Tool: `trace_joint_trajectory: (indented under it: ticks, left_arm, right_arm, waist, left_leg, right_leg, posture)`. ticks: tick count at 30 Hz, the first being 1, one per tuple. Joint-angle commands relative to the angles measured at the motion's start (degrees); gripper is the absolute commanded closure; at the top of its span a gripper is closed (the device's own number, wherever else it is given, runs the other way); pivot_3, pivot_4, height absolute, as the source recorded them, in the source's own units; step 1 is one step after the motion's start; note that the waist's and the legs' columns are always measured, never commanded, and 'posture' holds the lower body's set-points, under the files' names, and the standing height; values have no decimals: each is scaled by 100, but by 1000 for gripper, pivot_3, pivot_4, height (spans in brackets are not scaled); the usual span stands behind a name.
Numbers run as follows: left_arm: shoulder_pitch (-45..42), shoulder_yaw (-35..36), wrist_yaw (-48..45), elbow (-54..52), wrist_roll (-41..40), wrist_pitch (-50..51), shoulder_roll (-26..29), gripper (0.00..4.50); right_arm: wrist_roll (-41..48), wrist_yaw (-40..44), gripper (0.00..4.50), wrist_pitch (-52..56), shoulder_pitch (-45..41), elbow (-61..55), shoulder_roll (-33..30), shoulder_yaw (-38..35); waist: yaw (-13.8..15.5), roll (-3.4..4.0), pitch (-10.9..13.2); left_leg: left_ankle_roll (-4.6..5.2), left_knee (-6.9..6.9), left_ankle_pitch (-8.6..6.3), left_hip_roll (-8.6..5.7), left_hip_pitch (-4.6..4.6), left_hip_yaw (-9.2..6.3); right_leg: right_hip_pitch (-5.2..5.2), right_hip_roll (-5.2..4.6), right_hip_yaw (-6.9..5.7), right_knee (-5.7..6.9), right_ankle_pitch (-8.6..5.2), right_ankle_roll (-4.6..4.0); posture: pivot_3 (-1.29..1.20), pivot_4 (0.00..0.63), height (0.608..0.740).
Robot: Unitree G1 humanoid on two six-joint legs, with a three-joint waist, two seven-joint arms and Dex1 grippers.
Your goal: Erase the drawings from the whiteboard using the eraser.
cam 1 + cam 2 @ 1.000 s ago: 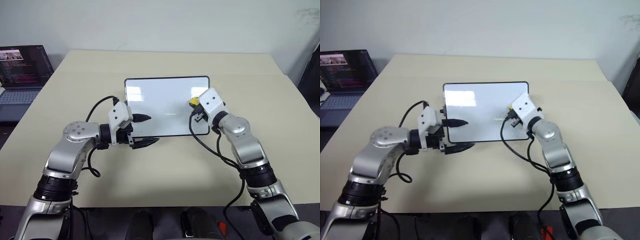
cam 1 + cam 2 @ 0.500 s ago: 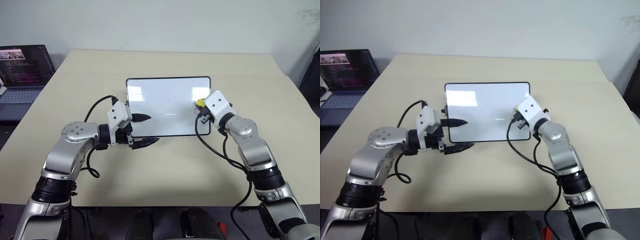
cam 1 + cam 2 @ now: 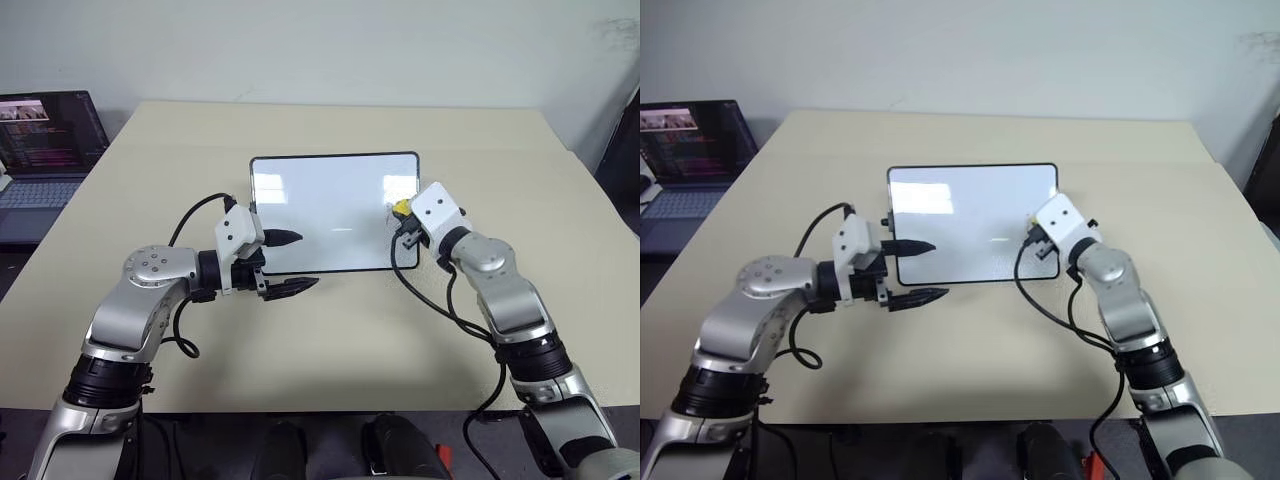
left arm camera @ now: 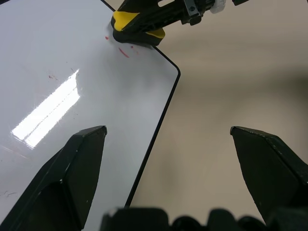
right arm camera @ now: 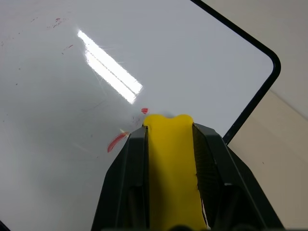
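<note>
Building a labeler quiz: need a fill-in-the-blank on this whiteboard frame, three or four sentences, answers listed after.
1. The right gripper is shut on the ____ eraser.
2. The eraser sits on the whiteboard, near the board's ____ edge as the head views show it.
3. The traces of the drawings beside the eraser are ____ in colour.
4. The left gripper has its fingers ____ and holds nothing.

Missing words: yellow; right; red; open

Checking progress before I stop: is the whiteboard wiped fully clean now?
No, red drawings remain on the whiteboard beside the eraser.
</note>
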Motion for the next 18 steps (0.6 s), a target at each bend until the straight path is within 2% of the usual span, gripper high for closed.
trace_joint_trajectory:
  ticks: [1,7,13,18]
  left_arm:
    - [2,157,-2,-272,-110,-3,74,0]
    - [10,178,-19,-281,-118,11,96,0]
    - [-5,184,-32,-300,-134,49,130,0]
    - [9,178,-30,-320,-150,62,142,0]
  right_arm:
    - [6,207,3534,166,43,-72,-109,56]
    - [91,819,3534,458,316,-415,-345,417]
    - [-71,330,3534,207,-26,-219,-118,200]
    - [-72,231,3534,170,-87,-16,-235,110]
  waist:
    - [-2,0,0]
    - [-8,0,0]
    - [-19,0,0]
    - [4,0,0]
  left_leg:
    - [0,0,0,0,0,0]
    - [0,0,0,0,2,-2]
    - [0,1,0,1,8,-1]
    - [0,1,0,0,4,-1]
  right_leg:
    - [0,0,0,0,0,0]
    - [0,0,-2,1,-1,1]
    - [1,2,-1,5,-4,7]
    - [1,2,-1,3,-1,2]
  posture:
    - [0,150,740]
    - [0,150,740]
    - [0,150,740]
    - [0,150,740]
